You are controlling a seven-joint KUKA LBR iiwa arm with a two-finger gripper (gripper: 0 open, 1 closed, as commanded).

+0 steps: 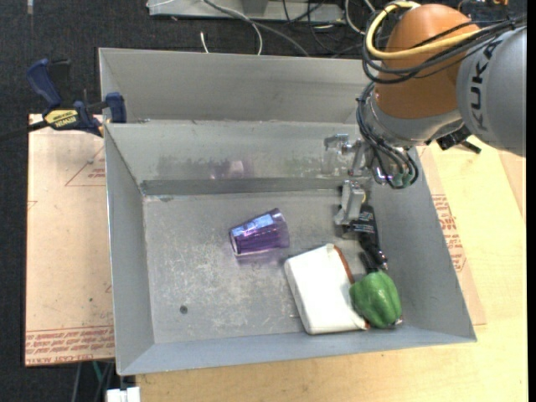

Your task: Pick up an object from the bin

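My gripper hangs low at the right side of the bin, pointing down just above a green toy pepper. The pepper rests near the front right corner, leaning on a flat white box with an orange edge, which lies just left of the gripper's tip. A translucent purple cup lies on its side near the middle of the bin floor, well left of the gripper. Nothing shows in the gripper's grasp.
The arm with its orange cover and cables comes in over the bin's right back wall. The left half of the bin floor is bare metal. The sloping right wall is close beside the gripper.
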